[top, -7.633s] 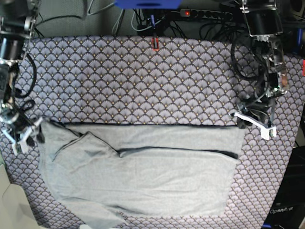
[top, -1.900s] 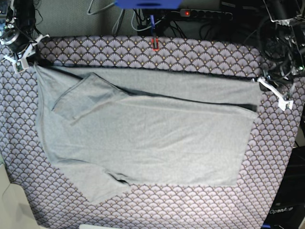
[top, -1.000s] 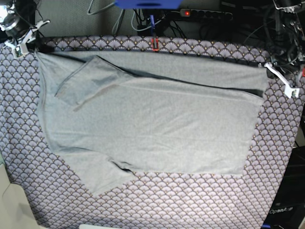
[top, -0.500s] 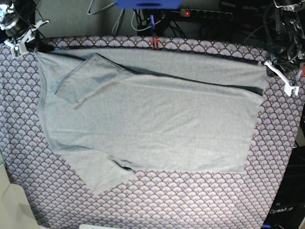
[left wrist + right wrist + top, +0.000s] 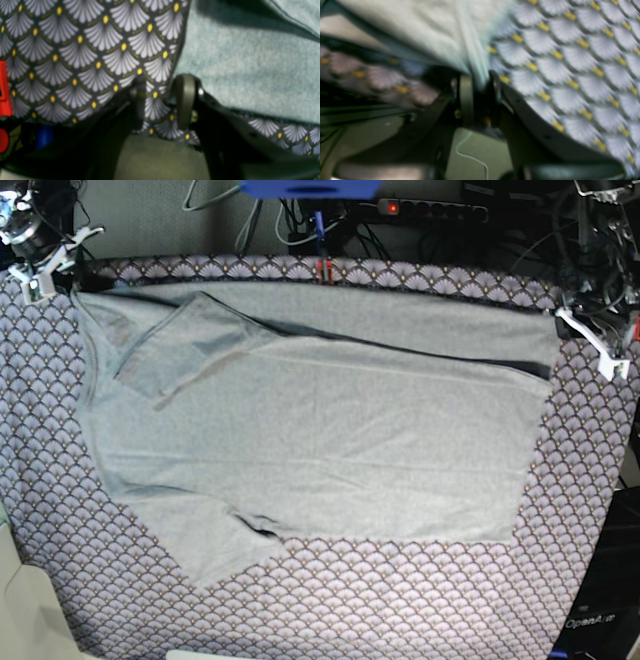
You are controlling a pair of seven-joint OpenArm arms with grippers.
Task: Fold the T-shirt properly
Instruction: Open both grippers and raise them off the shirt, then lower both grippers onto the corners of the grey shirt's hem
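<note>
On the fan-scale tablecloth the grey T-shirt lies spread almost flat, one sleeve doubled over near its far corner, so by my reckoning every proper fold is yet to come. The left gripper stands parted and empty beside the hem; the right gripper pinches a corner, jaws narrow

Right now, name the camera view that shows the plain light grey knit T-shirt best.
The base view: the whole grey knit T-shirt lies spread on the patterned tablecloth. The left wrist view shows only a part of it; the right wrist view shows a bunched bit running between the right gripper's fingers.
</note>
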